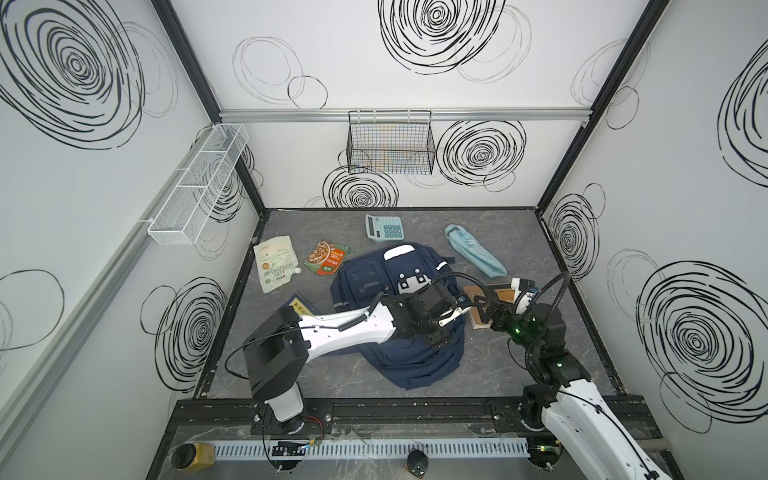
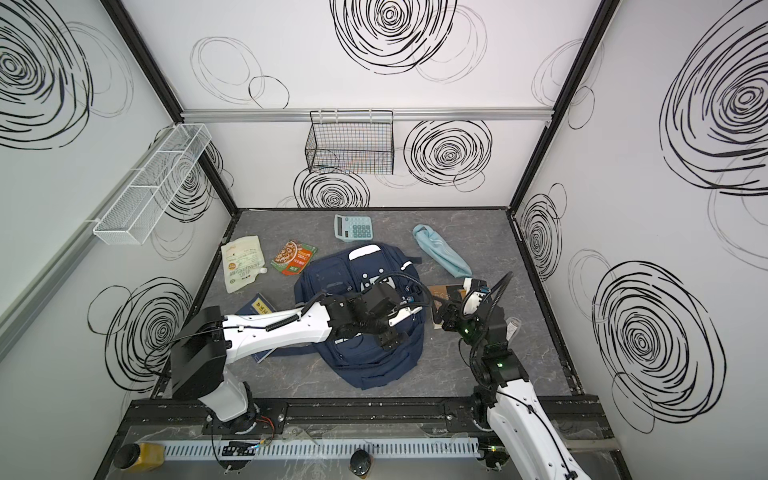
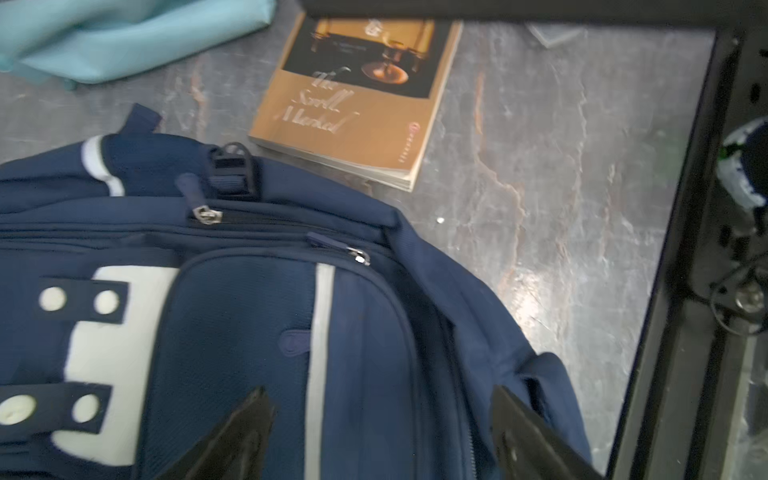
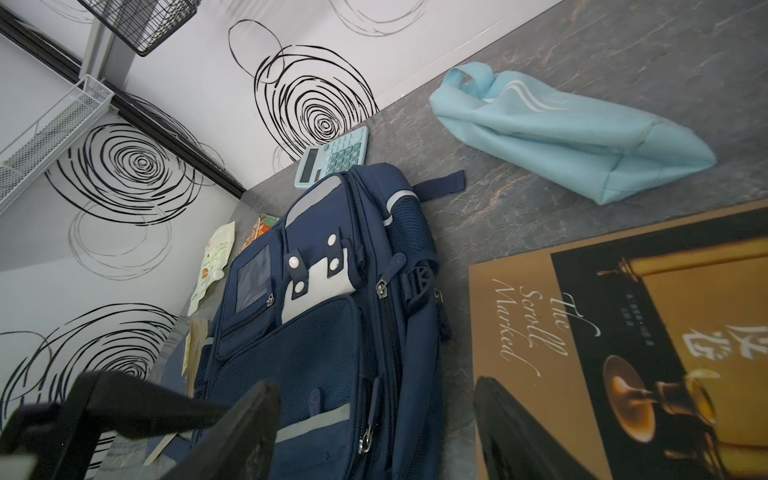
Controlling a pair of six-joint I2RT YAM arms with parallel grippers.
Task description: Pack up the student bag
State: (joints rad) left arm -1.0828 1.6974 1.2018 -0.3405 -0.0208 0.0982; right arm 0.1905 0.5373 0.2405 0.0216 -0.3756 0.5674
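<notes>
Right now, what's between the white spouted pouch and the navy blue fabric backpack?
An orange and green printed food packet lies flat between the white spouted pouch and the navy blue fabric backpack, shown in both top views.

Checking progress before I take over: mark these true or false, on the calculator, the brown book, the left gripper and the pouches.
The calculator is inside the student bag. False: it lies on the table beyond the bag.
The brown book lies beside the bag. True.
The left gripper holds the white pouch. False: its jaws are open and empty above the bag.
The orange pouch lies beside the white pouch. True.
</notes>
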